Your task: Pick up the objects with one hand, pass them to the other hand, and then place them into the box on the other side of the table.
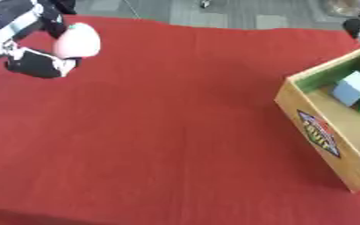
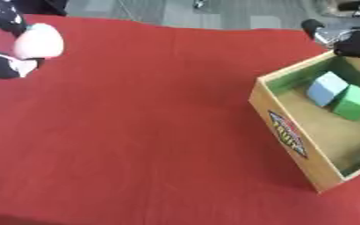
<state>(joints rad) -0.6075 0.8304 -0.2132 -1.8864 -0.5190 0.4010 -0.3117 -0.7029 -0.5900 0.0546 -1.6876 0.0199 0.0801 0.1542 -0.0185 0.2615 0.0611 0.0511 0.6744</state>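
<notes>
The left robot hand [image 1: 37, 61] sits at the upper left of the view, its dark fingers curled round a pale pink, egg-shaped thing [image 1: 77, 40] with a hint of green at its top. The egg-shaped thing is held up off the red counter [image 1: 160, 132], far over on the left side and well apart from the box.

The right robot hand [image 2: 352, 41] shows only in part, at the upper right, hovering just beyond the far wall of the wooden box [image 2: 287, 132]. Whether its fingers are straight or curled I cannot tell — too little of it is visible.

Inside the box lie two things already: a light blue block [image 2: 327, 88] and a green block [image 2: 356, 102], touching or nearly so, near the far end of the compartment. So part of the job looks done — two objects have reached the box.

What is left, as I judge it, is most of the cycle for the third object. The pick-up seems complete, since the egg-shaped thing is in the left robot hand and clear of the cloth. The hand-over has not begun: the two hands are at opposite sides of the counter with the whole red stretch between them. After the pass, the right robot hand would still have to carry it over the box wall and let go. No other loose objects show on the counter.
</notes>
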